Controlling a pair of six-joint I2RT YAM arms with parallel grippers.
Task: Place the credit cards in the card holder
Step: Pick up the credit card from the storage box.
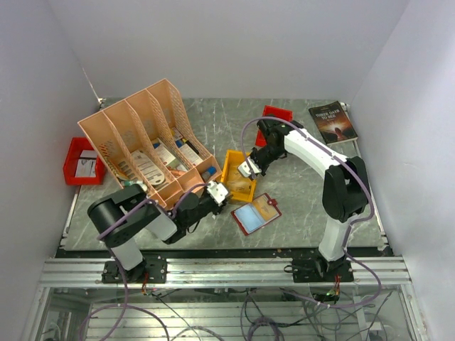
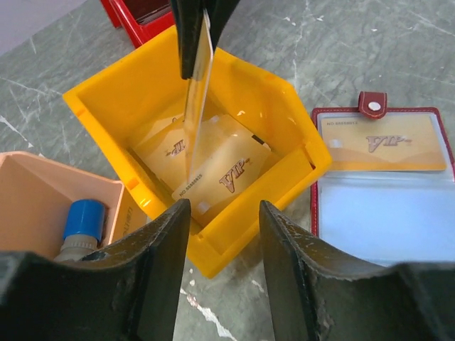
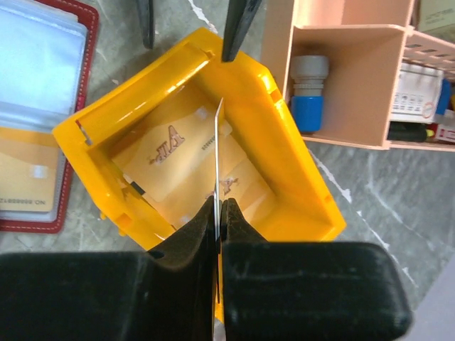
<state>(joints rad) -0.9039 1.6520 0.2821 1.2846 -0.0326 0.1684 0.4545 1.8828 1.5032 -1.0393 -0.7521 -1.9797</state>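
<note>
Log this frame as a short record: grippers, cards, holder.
right gripper: shut on held card, on edge over the yellow bin
left gripper: open, empty, beside the bin
bin cards: at least two, lying flat inside
card holder: open on the table
pocketed card: one, in the holder's pocket

Plain white walls (image 1: 227, 42) enclose a grey marbled table (image 1: 213, 124) on an aluminium rail frame (image 1: 227, 271).
</note>
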